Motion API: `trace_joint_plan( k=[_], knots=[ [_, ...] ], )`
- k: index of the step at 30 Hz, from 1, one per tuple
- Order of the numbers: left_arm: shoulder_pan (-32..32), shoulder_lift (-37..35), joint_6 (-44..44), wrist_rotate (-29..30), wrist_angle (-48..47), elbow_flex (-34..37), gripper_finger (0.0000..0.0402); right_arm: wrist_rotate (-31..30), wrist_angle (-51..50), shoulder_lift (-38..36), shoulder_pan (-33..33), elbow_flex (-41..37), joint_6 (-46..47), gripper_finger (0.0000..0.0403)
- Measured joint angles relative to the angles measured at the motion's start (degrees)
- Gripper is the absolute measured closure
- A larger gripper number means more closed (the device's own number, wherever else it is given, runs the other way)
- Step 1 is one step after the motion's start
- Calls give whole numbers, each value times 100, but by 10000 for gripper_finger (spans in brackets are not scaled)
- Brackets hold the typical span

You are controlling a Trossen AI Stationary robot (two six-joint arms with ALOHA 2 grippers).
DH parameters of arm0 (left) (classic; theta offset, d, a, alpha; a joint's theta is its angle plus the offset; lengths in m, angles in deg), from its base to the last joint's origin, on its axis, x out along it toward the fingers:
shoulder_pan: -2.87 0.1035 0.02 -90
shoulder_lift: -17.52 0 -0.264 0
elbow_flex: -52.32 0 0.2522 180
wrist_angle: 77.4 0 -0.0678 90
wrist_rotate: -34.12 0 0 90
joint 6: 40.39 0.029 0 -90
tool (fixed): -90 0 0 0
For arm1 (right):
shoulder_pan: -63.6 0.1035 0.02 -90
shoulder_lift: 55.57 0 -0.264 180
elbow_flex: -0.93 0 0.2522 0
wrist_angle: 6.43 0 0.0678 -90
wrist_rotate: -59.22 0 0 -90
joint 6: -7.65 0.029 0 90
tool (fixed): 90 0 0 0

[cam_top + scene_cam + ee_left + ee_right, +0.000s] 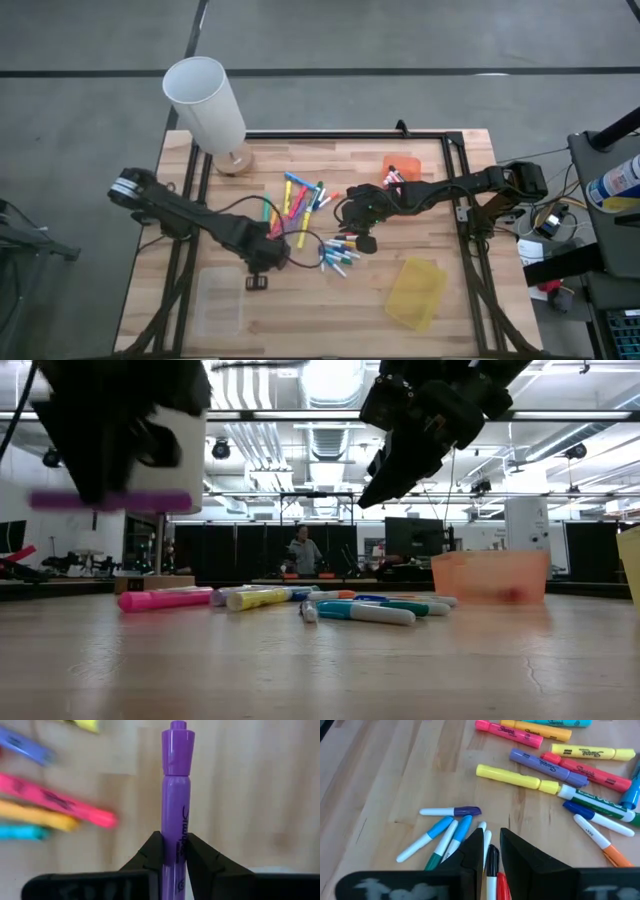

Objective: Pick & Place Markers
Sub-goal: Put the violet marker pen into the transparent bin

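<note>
I have the left gripper [174,851] clamped on a purple marker [176,795], lifted above the table [330,300]. My right gripper [491,851] is empty over the pile. Next: carry the purple marker to a bin.

- The table [300,300] is a light butcher-block wooden top with a black frame running along its edges.
- Loose markers [300,200] lie scattered across its middle: yellow, pink, orange, green, blue, purple, some white-barrelled.
- A white cylinder [205,103] on a round wooden base stands at the far left corner.
- An orange translucent bin [403,166] sits toward the far right.
- A yellow translucent bin [417,292] lies near the front right.
- A clear bin [220,300] rests at the front left.
</note>
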State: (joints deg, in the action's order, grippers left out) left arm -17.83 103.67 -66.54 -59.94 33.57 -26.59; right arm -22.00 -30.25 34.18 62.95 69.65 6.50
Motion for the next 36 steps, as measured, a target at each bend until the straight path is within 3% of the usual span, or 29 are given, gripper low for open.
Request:
trace_joint_plan(
  k=[3, 9, 18, 22, 36],
  knots=[
    [-167, -373, -1122, -605, -11, 4, 349, 0, 15, 0, 0, 0, -35, 346],
    [-986, -1114, -3323, -948, -124, 163, 348, 0, 19, 0, 0, 0, -185, 346],
    [-2368, -1524, -6279, -397, -148, 844, 347, 1, 59, 0, 2, 0, -251, 346],
    [-2653, -1497, -6750, -390, 90, 1204, 346, 1, 177, 0, 1, -2, -252, 346],
    [-2650, -1494, -7902, -494, 592, 2258, 329, 8, 317, 0, 2, -22, -185, 346]
  ],
)
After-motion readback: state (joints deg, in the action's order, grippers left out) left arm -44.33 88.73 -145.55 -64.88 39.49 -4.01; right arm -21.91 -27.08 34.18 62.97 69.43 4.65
